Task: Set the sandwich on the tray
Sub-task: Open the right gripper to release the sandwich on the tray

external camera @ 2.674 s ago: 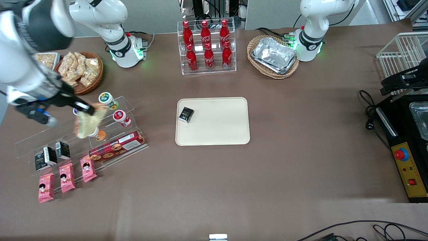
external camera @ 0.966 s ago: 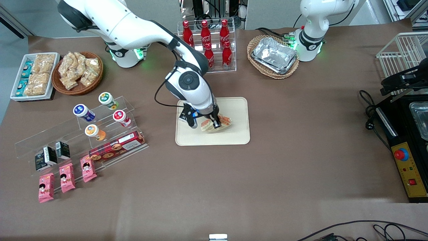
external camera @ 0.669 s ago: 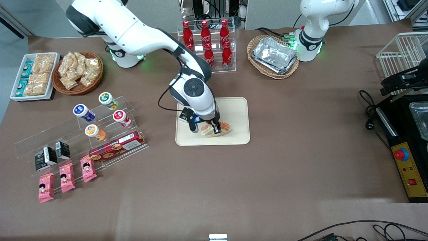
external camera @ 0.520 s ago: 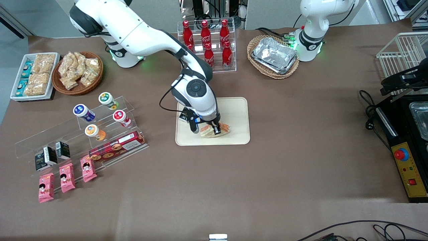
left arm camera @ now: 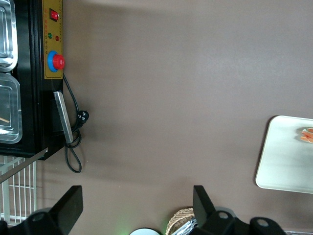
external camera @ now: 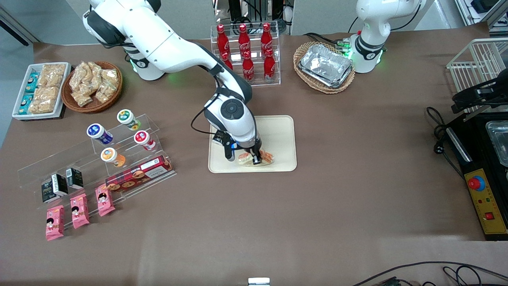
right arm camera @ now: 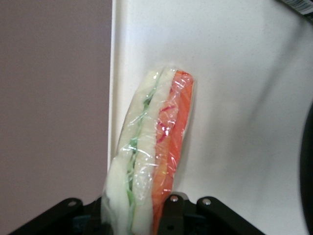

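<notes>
Here the gripper [external camera: 243,157] is clamped on the glossy-wrapped wedge sandwich [external camera: 260,159], low over the smooth cream tray [external camera: 278,135], near its front rim.

Right arm bent low, gripper [external camera: 251,158] pointing down, fingers clamped.
</notes>
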Tool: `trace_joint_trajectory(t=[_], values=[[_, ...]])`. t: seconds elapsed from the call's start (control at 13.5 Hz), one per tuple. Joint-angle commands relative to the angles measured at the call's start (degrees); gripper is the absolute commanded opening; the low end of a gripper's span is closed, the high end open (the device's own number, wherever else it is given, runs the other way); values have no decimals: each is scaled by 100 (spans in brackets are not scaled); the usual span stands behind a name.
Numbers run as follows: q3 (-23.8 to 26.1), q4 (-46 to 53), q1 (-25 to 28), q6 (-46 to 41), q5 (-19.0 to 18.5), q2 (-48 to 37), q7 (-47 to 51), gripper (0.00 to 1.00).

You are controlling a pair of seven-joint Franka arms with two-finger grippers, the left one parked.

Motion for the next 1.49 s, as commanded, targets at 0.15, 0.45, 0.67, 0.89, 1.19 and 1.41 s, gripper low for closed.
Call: trace_joint_trajectory(t=[0.15, 0.45, 0.67, 0.89, 1.19, 1.41], values=[[-148, 191, 87, 178, -182, 210, 280, 100], [-192, 305, 79, 169, -191, 201, 271, 100], [-201, 306, 79, 108, -479, 201, 218, 100], [-201, 297, 87, -94, -604, 184, 174, 100], [-157, 296, 70, -699, -868, 70, 121, 100], [-52, 323, -18, -1506, -711, -298, -193, 100]])
